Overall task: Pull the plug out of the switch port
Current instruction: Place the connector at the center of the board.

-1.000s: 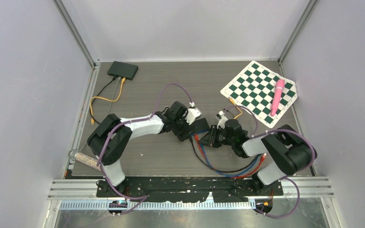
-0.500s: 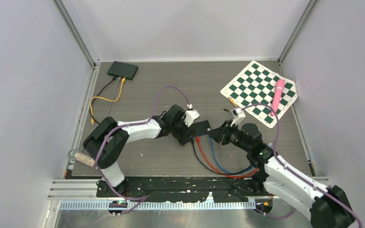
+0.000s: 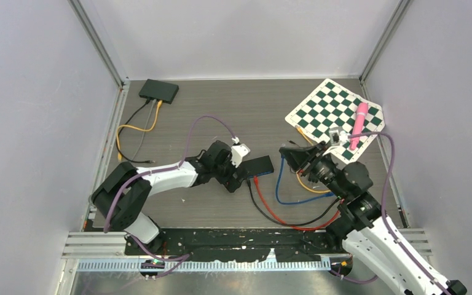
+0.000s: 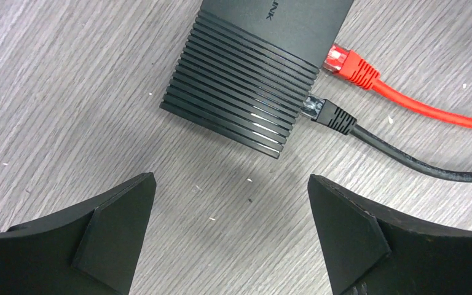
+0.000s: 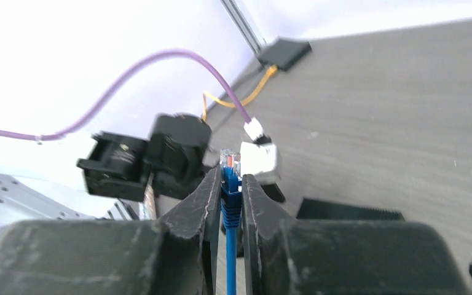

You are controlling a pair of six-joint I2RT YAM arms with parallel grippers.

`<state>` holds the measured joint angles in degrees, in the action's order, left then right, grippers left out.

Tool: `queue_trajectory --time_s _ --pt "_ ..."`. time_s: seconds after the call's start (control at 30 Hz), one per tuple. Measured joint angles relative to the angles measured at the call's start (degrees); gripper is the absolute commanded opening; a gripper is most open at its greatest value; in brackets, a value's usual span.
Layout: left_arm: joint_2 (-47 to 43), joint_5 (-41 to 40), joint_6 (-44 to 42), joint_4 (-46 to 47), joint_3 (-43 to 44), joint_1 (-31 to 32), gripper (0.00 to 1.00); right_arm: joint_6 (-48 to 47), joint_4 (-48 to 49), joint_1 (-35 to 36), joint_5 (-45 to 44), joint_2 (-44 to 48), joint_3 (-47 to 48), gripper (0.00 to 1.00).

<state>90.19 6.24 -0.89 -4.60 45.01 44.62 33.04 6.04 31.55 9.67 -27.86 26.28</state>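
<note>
Since a second ago the right arm has swung up and away from the switch, taking a plug with it, and the left tool has spread wide and let the box go. On the grey tabletop the switch lies flat just ahead of the left tool, whose fingers stand far apart with nothing between them. The blue cable loops over the tabletop between the switch and the right arm, near the checkered mat. The right tool is clamped narrowly on the blue plug, clear of the switch and raised. A red plug and a black plug sit in the switch's side.
</note>
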Motion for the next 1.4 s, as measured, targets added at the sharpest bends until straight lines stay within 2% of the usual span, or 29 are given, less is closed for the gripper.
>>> queue_trajectory --time_s 0.3,0.53,0.73,0.87,1.0,1.17,1.4 --pt "-4.2 -1.7 2.0 3.0 -2.1 0.0 0.99 -5.1 -6.2 0.0 -3.9 5.8 13.8 0.05" --pt "-5.9 -3.8 2.4 4.5 -2.5 0.0 1.0 -13.4 -17.5 0.0 -10.3 5.0 25.8 0.05" --pt "-7.6 -5.9 3.5 6.1 -4.0 0.0 1.0 -21.4 -27.9 0.0 -16.5 0.0 36.1 0.05" --pt "-9.0 -7.1 3.8 7.7 -5.0 0.0 1.0 -24.5 -30.0 0.0 -17.1 -6.2 37.0 0.05" --pt "-10.3 -7.6 4.0 9.0 -5.7 0.0 1.0 -26.0 -30.0 -0.9 -14.6 -18.9 35.3 0.05" --pt "-10.4 -7.7 4.6 9.2 -5.9 0.0 1.0 -26.9 -27.5 -5.1 -6.4 -36.5 34.9 0.05" --pt "-11.5 -7.7 5.0 9.1 -6.9 0.0 0.99 -25.1 -22.7 -13.3 5.0 -53.6 37.8 0.07"
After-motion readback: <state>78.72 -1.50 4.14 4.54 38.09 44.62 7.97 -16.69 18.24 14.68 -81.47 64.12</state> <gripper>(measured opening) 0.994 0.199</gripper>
